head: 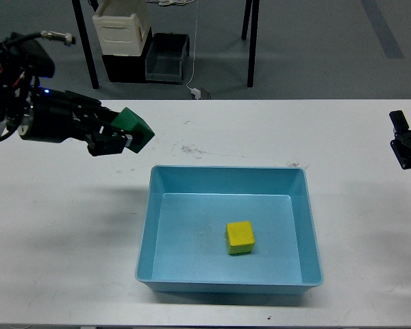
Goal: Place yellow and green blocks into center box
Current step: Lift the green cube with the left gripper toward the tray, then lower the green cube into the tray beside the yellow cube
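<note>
My left gripper [122, 137] is shut on a green block [135, 129] and holds it raised above the white table, up and to the left of the blue box [151, 205]. A yellow block [239, 237] lies on the floor of the box, near its middle. My right arm [407, 145] shows only as a dark part at the right edge; its fingers cannot be told apart.
The white table [212, 130] carries only the box. Behind the table, on the floor, stand a cream crate [121, 29] on a black one, a grey bin [167, 57], and black table legs [251, 42].
</note>
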Tool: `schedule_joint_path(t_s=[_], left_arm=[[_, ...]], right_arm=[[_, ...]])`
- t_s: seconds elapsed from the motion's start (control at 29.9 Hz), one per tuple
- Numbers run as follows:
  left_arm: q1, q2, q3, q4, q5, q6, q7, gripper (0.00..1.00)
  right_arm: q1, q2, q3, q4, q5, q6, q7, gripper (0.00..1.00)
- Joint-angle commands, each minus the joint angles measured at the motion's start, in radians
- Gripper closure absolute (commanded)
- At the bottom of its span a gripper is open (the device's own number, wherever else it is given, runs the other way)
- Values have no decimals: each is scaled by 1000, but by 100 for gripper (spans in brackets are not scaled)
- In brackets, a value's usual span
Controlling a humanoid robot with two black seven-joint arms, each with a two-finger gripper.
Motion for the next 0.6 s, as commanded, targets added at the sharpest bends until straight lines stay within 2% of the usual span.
schedule_joint_path(t_s=[0.0,0.2,0.4,0.57], left_arm=[[-33,-119,2,-4,119,-44,0,71],[-46,-260,18,-4,203,-44,0,71],[-91,-378,217,26,271,-44,0,71],[-70,-441,260,106,332,-44,0,68]], right_arm=[[0,1,1,1,0,1,0,1],[0,2,-6,1,0,2,0,1],[9,4,-10,1,0,2,0,1],[11,4,-10,1,0,2,0,1]])
